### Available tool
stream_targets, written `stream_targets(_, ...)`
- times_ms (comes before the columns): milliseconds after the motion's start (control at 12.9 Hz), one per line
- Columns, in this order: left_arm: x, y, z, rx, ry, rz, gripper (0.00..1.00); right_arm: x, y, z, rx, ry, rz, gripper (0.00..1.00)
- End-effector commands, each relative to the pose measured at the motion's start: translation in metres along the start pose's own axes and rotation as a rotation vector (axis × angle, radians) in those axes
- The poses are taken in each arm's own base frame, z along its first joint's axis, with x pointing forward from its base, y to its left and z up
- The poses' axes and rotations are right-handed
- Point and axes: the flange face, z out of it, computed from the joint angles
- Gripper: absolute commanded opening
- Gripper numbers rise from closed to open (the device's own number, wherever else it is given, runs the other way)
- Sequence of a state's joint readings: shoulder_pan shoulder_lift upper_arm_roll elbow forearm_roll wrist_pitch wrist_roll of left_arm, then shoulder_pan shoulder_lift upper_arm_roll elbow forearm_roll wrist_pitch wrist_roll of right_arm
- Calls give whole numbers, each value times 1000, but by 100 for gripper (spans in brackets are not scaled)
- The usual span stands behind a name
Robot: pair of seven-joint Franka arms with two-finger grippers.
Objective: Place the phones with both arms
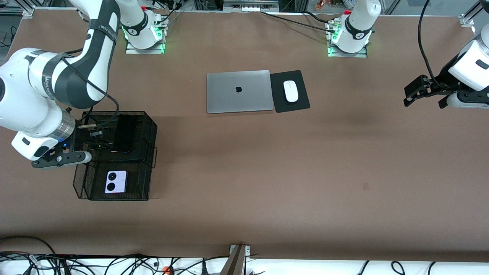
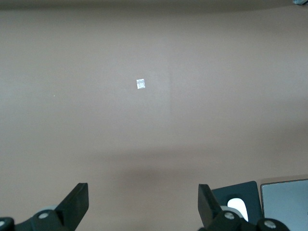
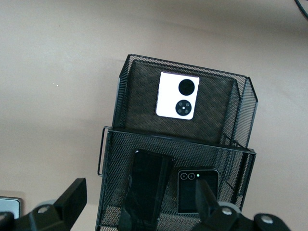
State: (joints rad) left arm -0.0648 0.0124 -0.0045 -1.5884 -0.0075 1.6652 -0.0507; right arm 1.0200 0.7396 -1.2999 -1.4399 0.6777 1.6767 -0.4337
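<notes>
A black mesh basket (image 1: 147, 168) stands toward the right arm's end of the table. The lilac-white flip phone (image 1: 115, 181) lies in its compartment nearer the front camera and also shows in the right wrist view (image 3: 177, 95). The slim black slab phone (image 1: 125, 133) leans in the farther compartment. The small black flip phone (image 3: 192, 191) lies beside the slab phone (image 3: 147, 187); the front view hides it under the hand. My right gripper (image 1: 93, 144) (image 3: 139, 207) is open and empty over that farther compartment. My left gripper (image 1: 424, 95) (image 2: 143, 204) is open and empty, waiting over bare table at the left arm's end.
A closed grey laptop (image 1: 239, 91) lies mid-table, farther from the front camera, with a white mouse (image 1: 291, 91) on a black pad (image 1: 300, 99) beside it. A small pale mark (image 2: 140, 83) is on the brown table below the left gripper.
</notes>
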Motion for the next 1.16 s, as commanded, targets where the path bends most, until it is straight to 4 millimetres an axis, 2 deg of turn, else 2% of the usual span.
stream_targets(0,2,-1,-6,-4,-6,6,100,-7,5,-5,0,-9,39,100)
stream_targets(77,2,-2,-6,-4,-6,6,100,-8,-6,-2,-4,-30,42,100)
stream_targets(232,2,-3,-6,-4,-8,4,100,-12,-22,-11,-28,-53,84,100)
stream_targets(465,2,-4,-5,-4,-9,3,100,-26,-30,-37,-22,-65,102,100)
stream_targets(619,2,-4,-6,-4,-8,3,100,-44,-17,-50,-7,-76,106,100)
stream_targets(1006,2,-3,-6,-4,-8,4,100,-83,39,-81,27,-64,115,100)
stream_targets(1084,2,-3,-6,-4,-8,4,100,-89,45,-88,23,-66,117,100)
